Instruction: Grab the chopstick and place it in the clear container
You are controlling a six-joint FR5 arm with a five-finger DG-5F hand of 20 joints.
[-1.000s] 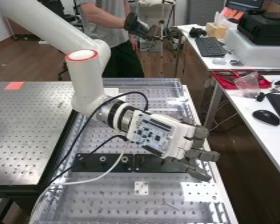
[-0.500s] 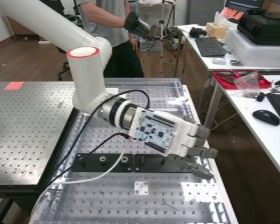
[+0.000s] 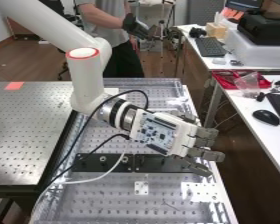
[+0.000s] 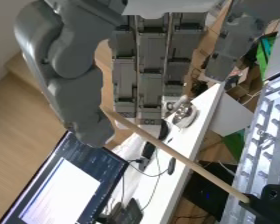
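The hand (image 3: 184, 140) is at the right side of the perforated bench in the high view, above a black rail, its fingers stretched towards the bench's right edge. In the wrist view, the hand (image 4: 150, 70) has straight fingers side by side and a thumb set apart from them. A thin wooden chopstick (image 4: 184, 159) runs slantwise there, one end near the gap between thumb and fingers, the other at a black piece. Contact between chopstick and hand cannot be made out. The hand is open.
The metal bench (image 3: 117, 195) carries a black rail (image 3: 104, 163) under the hand, and cables loop beside the arm. A white side table (image 3: 257, 130) at the right holds a red tray (image 3: 224, 80), a mouse and a keyboard. A monitor (image 4: 64, 185) shows in the wrist view.
The hand has turned slightly and its fingers reach a little farther right over the bench edge than before. The bench and side table are unchanged.
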